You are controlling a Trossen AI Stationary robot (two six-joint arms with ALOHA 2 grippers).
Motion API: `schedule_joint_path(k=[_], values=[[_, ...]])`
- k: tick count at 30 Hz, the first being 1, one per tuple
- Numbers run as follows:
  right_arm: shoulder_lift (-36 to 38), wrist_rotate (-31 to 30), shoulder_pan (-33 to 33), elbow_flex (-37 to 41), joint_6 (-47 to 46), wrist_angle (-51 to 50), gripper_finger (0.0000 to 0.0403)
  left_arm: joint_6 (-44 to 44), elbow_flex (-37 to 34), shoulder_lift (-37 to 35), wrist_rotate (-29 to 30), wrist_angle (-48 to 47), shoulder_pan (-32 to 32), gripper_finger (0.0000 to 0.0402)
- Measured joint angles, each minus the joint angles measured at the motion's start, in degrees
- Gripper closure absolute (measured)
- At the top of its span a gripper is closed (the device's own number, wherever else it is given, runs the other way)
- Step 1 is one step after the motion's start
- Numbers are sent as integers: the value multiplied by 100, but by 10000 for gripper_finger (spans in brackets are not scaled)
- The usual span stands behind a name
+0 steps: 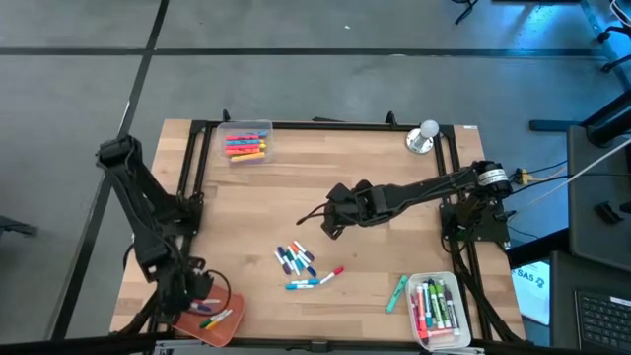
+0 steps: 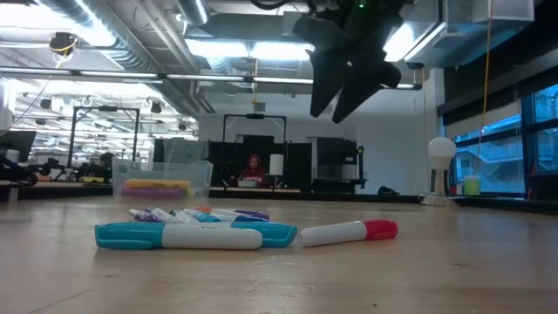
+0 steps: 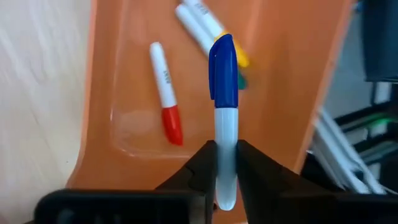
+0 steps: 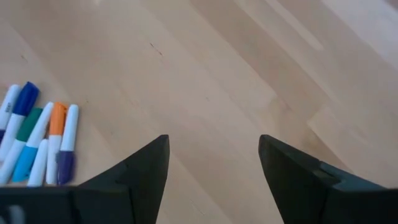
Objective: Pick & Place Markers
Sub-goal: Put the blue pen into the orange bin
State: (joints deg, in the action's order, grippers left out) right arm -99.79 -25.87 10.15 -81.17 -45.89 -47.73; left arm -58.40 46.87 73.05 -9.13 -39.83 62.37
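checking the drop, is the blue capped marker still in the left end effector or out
In: the left end effector is shut on the blue-capped marker, above the orange tray.

— Where's the left arm right now?
— Folded down at the near left corner of the worktop, elbow up high, wrist dropped low. Its left gripper [image 3: 226, 163] has its jaws clamped on a marker [image 3: 224, 118], barrel pinched between the fingers [image 3: 198, 171], blue cap pointing away from the wrist.
— And the right?
— Stretched long from its base at the right edge, reaching across to mid-worktop. The right gripper [image 4: 213, 163] hangs in the air above the worktop, tilted downward, jaws spread wide with nothing between them.
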Motion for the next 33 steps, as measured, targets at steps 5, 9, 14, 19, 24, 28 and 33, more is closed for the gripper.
schedule_joint_path(k=[5, 9, 14, 19, 24, 28, 33], values=[[0, 14, 0, 0, 18, 80, 156, -77, 0, 344, 69, 178, -7, 312], [0, 57, 0, 0, 4, 77, 156, -61, 0, 315, 107, 248, -28, 273], [0, 104, 1, 0, -38, 78, 156, 46, 0, 49, 382, 135, -236, 236], [0, 146, 15, 0, -138, 77, 156, 278, 2, -402, 1730, -282, -748, 236], [0, 149, 48, 0, -323, 100, 156, 1870, 4, -657, 2939, -140, -1632, 250], [0, 146, 103, 0, -462, 157, 156, 3363, 4, -411, 2694, -53, -2651, 262], [0, 112, 221, 0, -583, 165, 156, 5049, 4, 259, 1853, 681, -3570, 274]])
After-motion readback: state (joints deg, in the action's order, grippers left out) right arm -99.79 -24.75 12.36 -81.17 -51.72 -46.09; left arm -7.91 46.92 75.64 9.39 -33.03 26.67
